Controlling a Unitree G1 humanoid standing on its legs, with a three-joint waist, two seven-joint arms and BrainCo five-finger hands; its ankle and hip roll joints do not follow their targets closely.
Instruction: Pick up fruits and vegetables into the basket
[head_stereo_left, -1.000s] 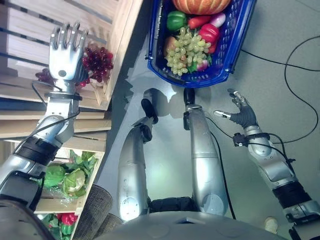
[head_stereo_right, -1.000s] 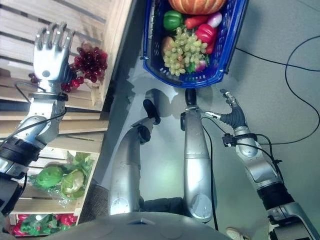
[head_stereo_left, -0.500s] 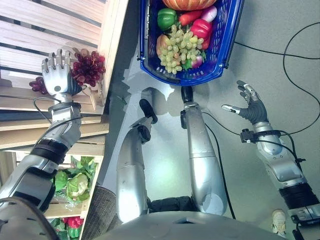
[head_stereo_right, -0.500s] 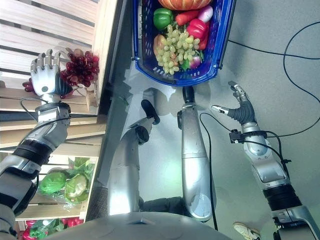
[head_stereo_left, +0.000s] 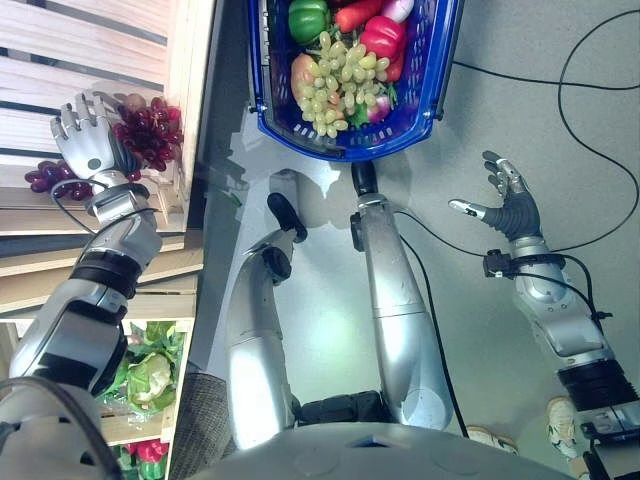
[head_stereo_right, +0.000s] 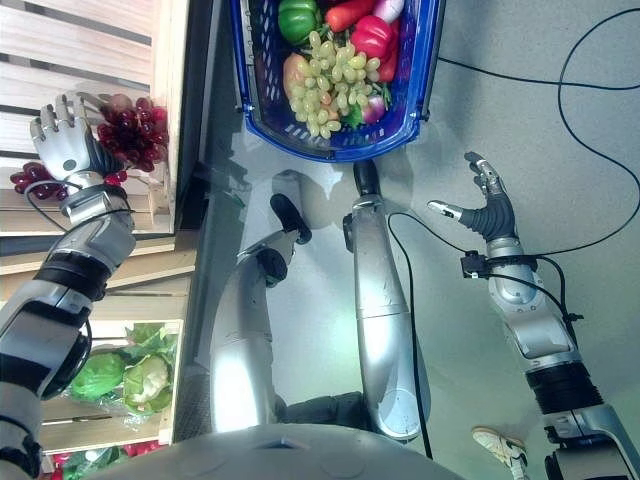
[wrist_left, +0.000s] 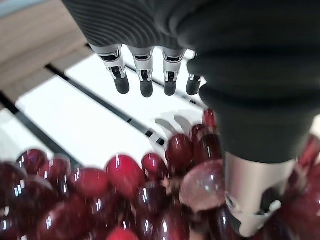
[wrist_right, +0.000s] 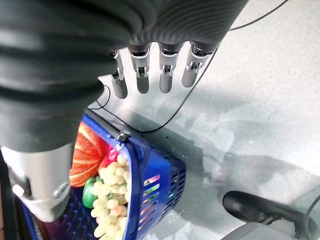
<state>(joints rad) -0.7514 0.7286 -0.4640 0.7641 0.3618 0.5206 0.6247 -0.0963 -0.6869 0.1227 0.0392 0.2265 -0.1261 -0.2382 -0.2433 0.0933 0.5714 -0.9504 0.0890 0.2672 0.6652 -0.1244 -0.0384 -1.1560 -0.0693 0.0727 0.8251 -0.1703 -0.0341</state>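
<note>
**Left hand over red grapes, basket on the floor**

Here, a pale wooden slatted shelf (head_stereo_left: 120, 40) stands at the robot's left, its boards running in flat, evenly spaced strips above a lower bin of leafy green cabbages (head_stereo_left: 150, 372). The floor (head_stereo_left: 560, 90) is smooth grey and faintly glossy. On it, ahead of the robot, sits a blue plastic basket (head_stereo_left: 436, 90) with mesh-like perforated walls.

The left hand (head_stereo_left: 86, 140) hovers over the shelf with its fingers spread and straight, just beside a bunch of red grapes (head_stereo_left: 148, 132); a smaller dark cluster (head_stereo_left: 45, 178) lies at its other side. From the left wrist view, the grapes (wrist_left: 120, 175) are round, shiny and deep red, sitting under the palm, while the fingertips (wrist_left: 145, 87) point out over the white slats, closed on nothing.

In the basket lie a heap of green grapes (head_stereo_left: 335, 85), a glossy green pepper (head_stereo_left: 308, 18), a red pepper (head_stereo_left: 382, 35) and a carrot (head_stereo_left: 352, 14). The right wrist view adds a ribbed orange pumpkin (wrist_right: 84, 155) at the basket's far end.

The right hand (head_stereo_left: 510, 205) hangs over the floor to the right of the basket, well apart from it, fingers relaxed and open, thumb held out, holding nothing.
</note>
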